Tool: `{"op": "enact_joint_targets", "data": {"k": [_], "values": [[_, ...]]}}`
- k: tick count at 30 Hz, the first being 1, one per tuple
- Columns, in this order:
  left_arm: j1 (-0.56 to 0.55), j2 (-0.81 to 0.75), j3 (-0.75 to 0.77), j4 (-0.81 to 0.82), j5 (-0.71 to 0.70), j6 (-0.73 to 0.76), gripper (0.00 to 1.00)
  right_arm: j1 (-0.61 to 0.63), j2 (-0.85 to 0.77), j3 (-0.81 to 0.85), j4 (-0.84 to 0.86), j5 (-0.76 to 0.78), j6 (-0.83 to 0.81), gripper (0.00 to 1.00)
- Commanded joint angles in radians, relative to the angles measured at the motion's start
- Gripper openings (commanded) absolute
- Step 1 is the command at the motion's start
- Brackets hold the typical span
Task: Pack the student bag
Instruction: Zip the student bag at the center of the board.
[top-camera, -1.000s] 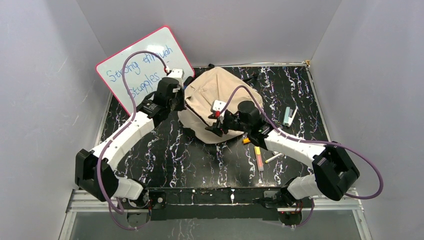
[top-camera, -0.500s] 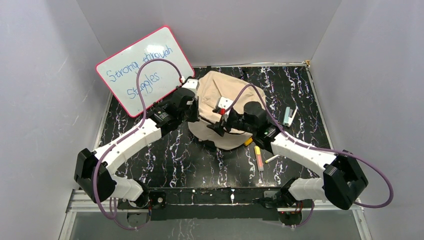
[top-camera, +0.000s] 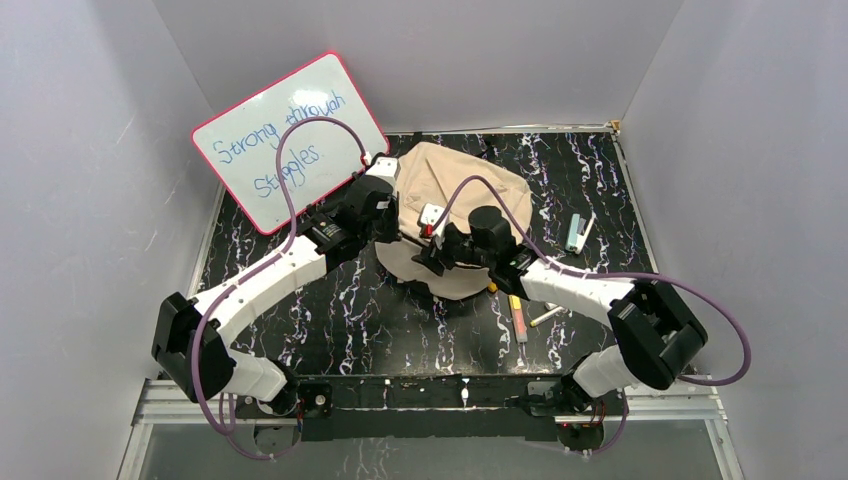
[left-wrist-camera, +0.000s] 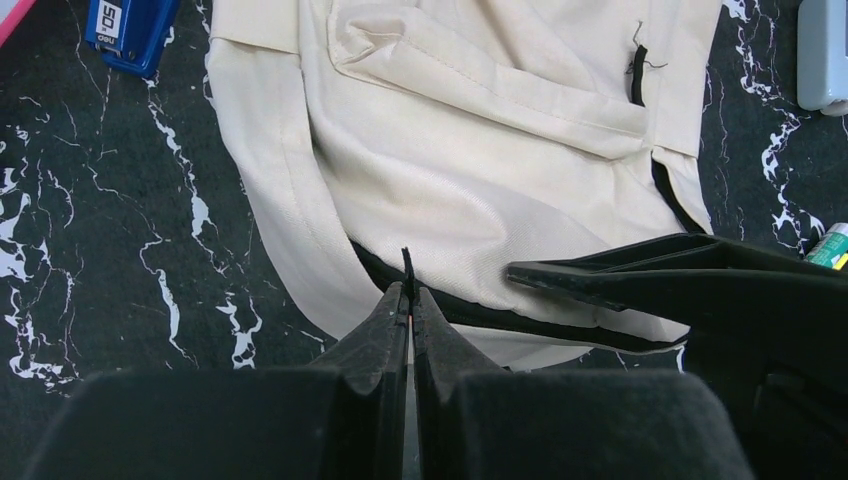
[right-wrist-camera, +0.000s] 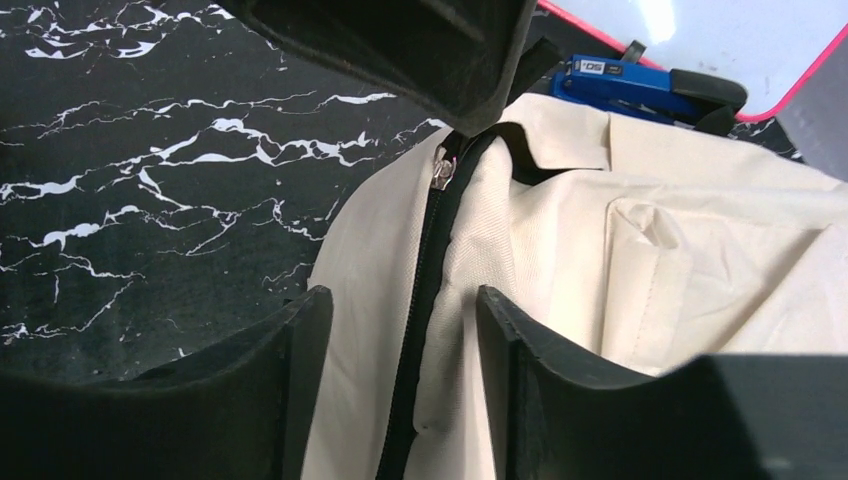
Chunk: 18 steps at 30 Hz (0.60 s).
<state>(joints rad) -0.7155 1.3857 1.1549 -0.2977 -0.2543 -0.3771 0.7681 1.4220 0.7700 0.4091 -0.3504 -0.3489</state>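
Beige fabric fills the space under both sets of jaws: the student bag (top-camera: 455, 165) lies flat on the black marbled worktop (top-camera: 300, 300), directly below and just beyond the fingertips of each arm.

The left jaws are fully shut, and a thin black tab (left-wrist-camera: 407, 262) stands up between their tips at the bag's dark-edged rim. It looks like a pull or a strip of trim, but I cannot tell which.

The right jaws stand partly open and hold nothing. They straddle the dark zipper (right-wrist-camera: 425, 290), one finger on either side of it. The metal slider (right-wrist-camera: 443, 168) sits just ahead of them, close under the left arm's fingers.

The step in hand appears to be unzipping the bag for packing. The zipper looks closed along the stretch in view. The next move probably calls for the right jaws to close on the fabric at the zipper and hold it steady. Meanwhile the left jaws would draw the slider, if the tab is its pull.

The bag's long axis runs roughly away from the arm bases. Its rounded, zipped end points back toward both jaws, and its front pocket (left-wrist-camera: 480, 70) lies beyond them.
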Motion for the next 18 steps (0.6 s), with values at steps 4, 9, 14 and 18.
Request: {"op": "enact_joint_targets", "data": {"k": [4,9,14,18], "values": [[0.007,-0.007,0.02,0.039,-0.053,0.028,0.0,0.012,0.042,0.062,0.061,-0.021,-0.033,0.38],[0.061,0.035,0.05,0.031,-0.032,0.053,0.0,0.013,0.034,0.058,0.033,-0.035,-0.029,0.02],[0.142,0.084,0.089,0.032,0.003,0.088,0.0,0.02,0.003,0.009,0.039,-0.074,-0.038,0.0],[0.21,0.138,0.119,0.033,0.028,0.107,0.0,0.024,-0.016,-0.003,0.011,-0.099,-0.055,0.0]]}}
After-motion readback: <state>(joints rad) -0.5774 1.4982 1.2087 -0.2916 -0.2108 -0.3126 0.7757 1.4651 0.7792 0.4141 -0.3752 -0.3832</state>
